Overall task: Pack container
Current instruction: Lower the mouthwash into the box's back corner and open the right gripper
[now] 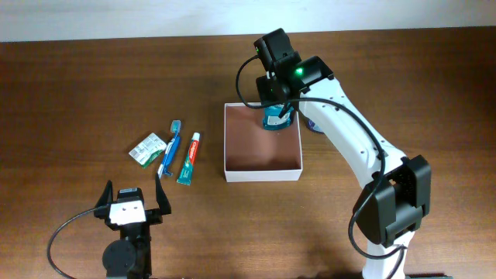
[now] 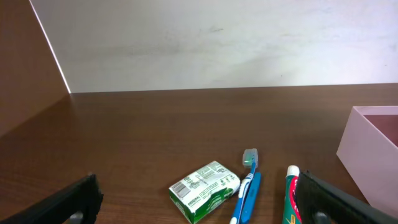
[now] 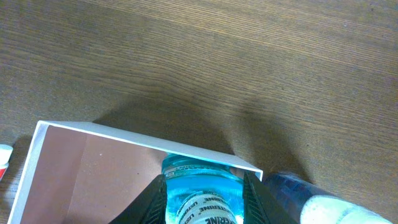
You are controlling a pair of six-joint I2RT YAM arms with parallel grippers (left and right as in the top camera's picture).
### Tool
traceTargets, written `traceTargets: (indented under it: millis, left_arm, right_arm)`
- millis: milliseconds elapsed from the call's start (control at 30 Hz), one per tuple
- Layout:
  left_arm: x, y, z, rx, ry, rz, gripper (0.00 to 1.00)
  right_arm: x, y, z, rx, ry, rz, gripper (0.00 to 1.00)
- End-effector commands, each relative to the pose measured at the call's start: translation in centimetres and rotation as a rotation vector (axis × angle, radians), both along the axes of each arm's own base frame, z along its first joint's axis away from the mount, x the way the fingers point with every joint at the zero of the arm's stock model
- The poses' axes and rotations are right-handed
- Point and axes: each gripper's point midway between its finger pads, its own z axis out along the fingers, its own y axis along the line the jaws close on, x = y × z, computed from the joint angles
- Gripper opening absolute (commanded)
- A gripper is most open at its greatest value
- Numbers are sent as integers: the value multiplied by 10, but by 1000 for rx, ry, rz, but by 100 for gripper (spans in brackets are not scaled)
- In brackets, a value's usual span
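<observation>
Right gripper [image 3: 203, 200] sits over the container's [image 1: 262, 175] far right corner. Your right wrist view shows a clear blue bottle [image 3: 202, 186] between the fingers [image 3: 154, 202], one black finger on each side of it and hard up against it. You can't tell from these views whether they are pressing on the bottle or standing just off it.

From overhead, the bottle [image 1: 276, 118] is inside the container, at the far wall, near the right corner. It looks upright. Whether its base is on the reddish-brown floor you can't tell.

The container is a shallow white-walled square at mid table [image 1: 93, 77], open side up. The rest of its floor is bare.

A dark blue item [image 1: 314, 124] lies on the table just outside the container's right wall, beside the right arm.

Left gripper [image 1: 134, 198] is at the near left edge, well apart from the container. Its fingers are spread wide with nothing between them.

In front of it on the table are a green-and-white packet [image 1: 147, 149], a blue toothbrush [image 1: 170, 147] and a toothpaste tube [image 1: 189, 157], side by side, left of the container.
</observation>
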Motion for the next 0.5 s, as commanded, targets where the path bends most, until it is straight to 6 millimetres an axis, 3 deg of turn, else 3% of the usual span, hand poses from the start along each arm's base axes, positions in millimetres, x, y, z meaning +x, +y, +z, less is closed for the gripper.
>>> traceTargets:
  millis: [0, 200, 467]
  left_arm:
    - [0, 2, -1, 19, -1, 5, 99]
    - [0, 2, -1, 19, -1, 5, 99]
    - [0, 2, -1, 19, -1, 5, 99]
  right_arm:
    - [5, 1, 15, -2, -43, 0, 33]
    - [13, -15, 23, -80, -97, -52, 40]
    - [16, -29, 71, -113, -167, -49, 43]
